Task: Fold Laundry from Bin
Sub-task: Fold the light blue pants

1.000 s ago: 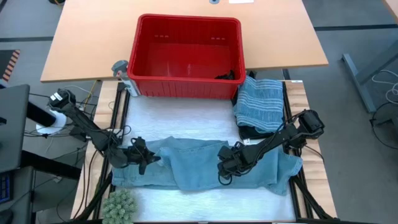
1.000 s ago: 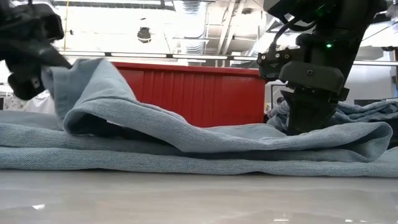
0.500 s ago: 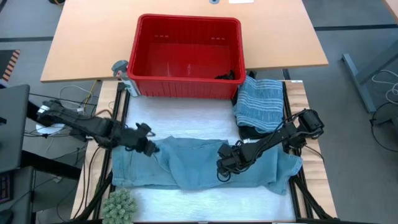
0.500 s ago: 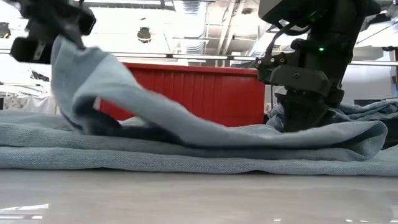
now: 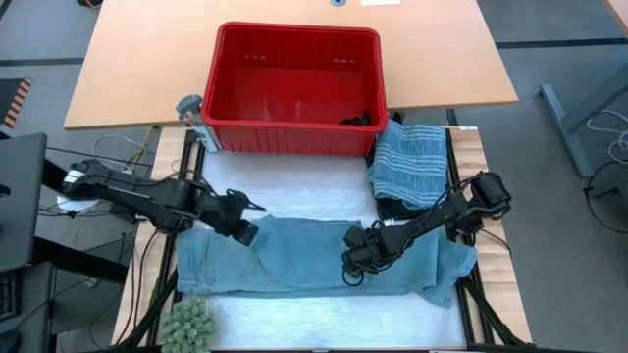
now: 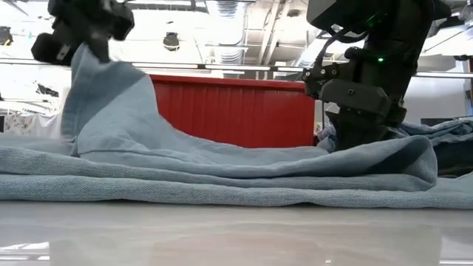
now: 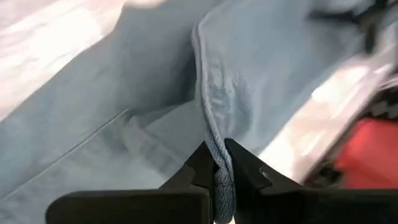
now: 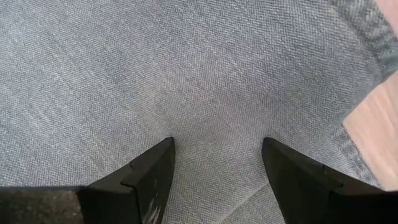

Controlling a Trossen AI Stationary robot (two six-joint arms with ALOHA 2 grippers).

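The light blue garment [image 5: 324, 260] lay spread across the near half of the table [image 5: 294, 176], just in front of the red bin [image 5: 294, 93], which stood at the far middle with a scrap of dark cloth [image 5: 360, 120] in its near right corner. A striped grey-blue piece [image 5: 412, 162], already folded, sat on a dark garment [image 5: 397, 208] at the right of the bin. The left gripper [image 7: 216, 177] was pinched tight on a hemmed edge of the light blue garment, holding that edge raised above the left part of the cloth, so that a flap hung from it down to the layer below. The right gripper [image 8: 214, 171] stood with its fingers spread apart, pressed down onto the cloth near its middle-right, seemingly as an anchor. The step in hand looked like a fold of the left portion over toward the middle. To do it well, the left arm would likely need to carry the edge across low and level, keeping the hem taut so the flap lands flat without bunching, and to let go only once the edge lines up with the layer beneath. The right gripper would probably do best to hold its pressure so the garment does not slide, while staying clear of the landing flap.
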